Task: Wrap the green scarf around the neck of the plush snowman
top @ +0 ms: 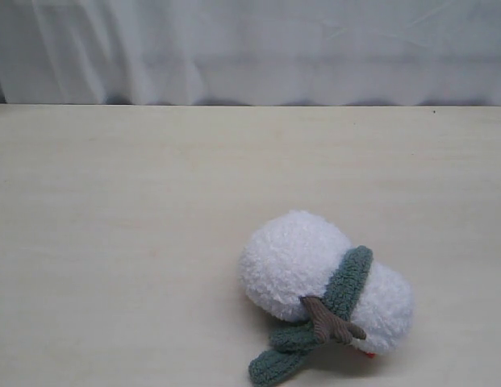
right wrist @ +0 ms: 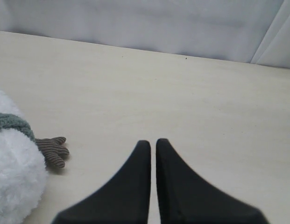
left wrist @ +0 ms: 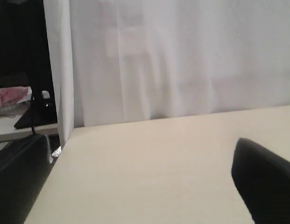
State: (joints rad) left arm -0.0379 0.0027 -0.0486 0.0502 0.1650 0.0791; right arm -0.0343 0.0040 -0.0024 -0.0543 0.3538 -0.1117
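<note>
The plush snowman point(top: 294, 262) lies on its side at the front right of the table, its head point(top: 391, 310) to the right and a bit of orange nose point(top: 369, 353) showing underneath. The green scarf point(top: 349, 282) sits in the neck crease, and its ends point(top: 282, 356) trail on the table in front by a brown twig arm point(top: 331, 321). Neither gripper shows in the exterior view. My right gripper point(right wrist: 152, 142) is shut and empty, with the snowman point(right wrist: 14, 186), the scarf point(right wrist: 11, 122) and the twig arm point(right wrist: 53, 151) beside it, apart. My left gripper point(left wrist: 149, 186) is open over bare table, with two black fingers point(left wrist: 265, 184) showing.
A white curtain point(top: 250, 48) hangs behind the pale table point(top: 153, 201). In the left wrist view the table's side edge point(left wrist: 49, 179) drops off to dark furniture point(left wrist: 16, 177) and a desk with pink cloth point(left wrist: 11, 95).
</note>
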